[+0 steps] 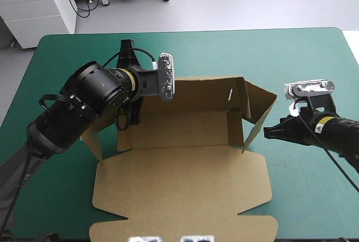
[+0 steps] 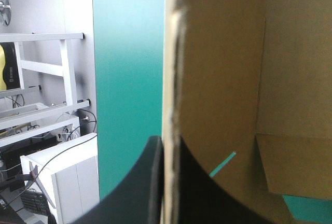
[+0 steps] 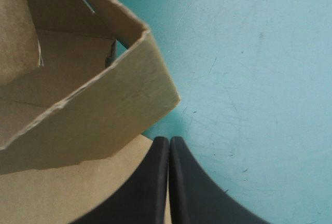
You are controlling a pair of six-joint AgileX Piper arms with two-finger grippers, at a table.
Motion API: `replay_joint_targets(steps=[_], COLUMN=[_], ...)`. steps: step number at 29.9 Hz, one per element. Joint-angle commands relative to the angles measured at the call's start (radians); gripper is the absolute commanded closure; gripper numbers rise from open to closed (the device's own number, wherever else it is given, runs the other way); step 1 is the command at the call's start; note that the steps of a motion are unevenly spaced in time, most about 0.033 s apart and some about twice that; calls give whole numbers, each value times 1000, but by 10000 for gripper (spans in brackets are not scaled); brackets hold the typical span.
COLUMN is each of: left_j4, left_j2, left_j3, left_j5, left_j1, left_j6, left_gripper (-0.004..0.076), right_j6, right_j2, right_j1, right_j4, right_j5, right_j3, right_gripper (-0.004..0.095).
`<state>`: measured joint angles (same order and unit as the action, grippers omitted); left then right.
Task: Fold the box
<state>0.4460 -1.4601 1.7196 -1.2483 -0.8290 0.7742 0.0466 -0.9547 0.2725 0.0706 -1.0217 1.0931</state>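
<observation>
Box (image 1: 185,180): brown, mid-table (image 1: 303,51), far and side walls raised, lid flat toward near edge | left end effector (image 2: 165,149): clenched on far wall | right end effector (image 3: 169,142): closed, empty, beside right flap

The box (image 1: 185,186) lies lid nearest, left jaws straddling its far wall, right jaws just beside its right flap.

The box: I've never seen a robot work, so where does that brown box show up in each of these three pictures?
High view: the box lies mid-table, back wall raised, lid flat toward the near edge.
Left wrist view: the box fills the right half; the left gripper is shut on its wall's edge.
Right wrist view: the box shows its raised end flap, just ahead of the shut right gripper.
Shared landmark: the teal-green cover beside the box.
</observation>
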Motion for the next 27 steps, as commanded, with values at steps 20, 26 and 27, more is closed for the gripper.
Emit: replay_joint_targets(steps=[20, 26, 27], left_j4=[230, 401, 418], left_j2=[-145, -143, -138], left_j3=[-19, -128, -149], left_j5=[314, 330, 343], left_j1=[-6, -39, -49], left_j6=[-277, -419, -433], left_gripper=[731, 731, 731], right_j6=[35, 47, 57], right_j2=[13, 13, 13], right_j1=[2, 2, 2], right_j4=[22, 25, 34], right_j5=[82, 97, 105], right_j3=[28, 28, 28], right_gripper=[912, 912, 912])
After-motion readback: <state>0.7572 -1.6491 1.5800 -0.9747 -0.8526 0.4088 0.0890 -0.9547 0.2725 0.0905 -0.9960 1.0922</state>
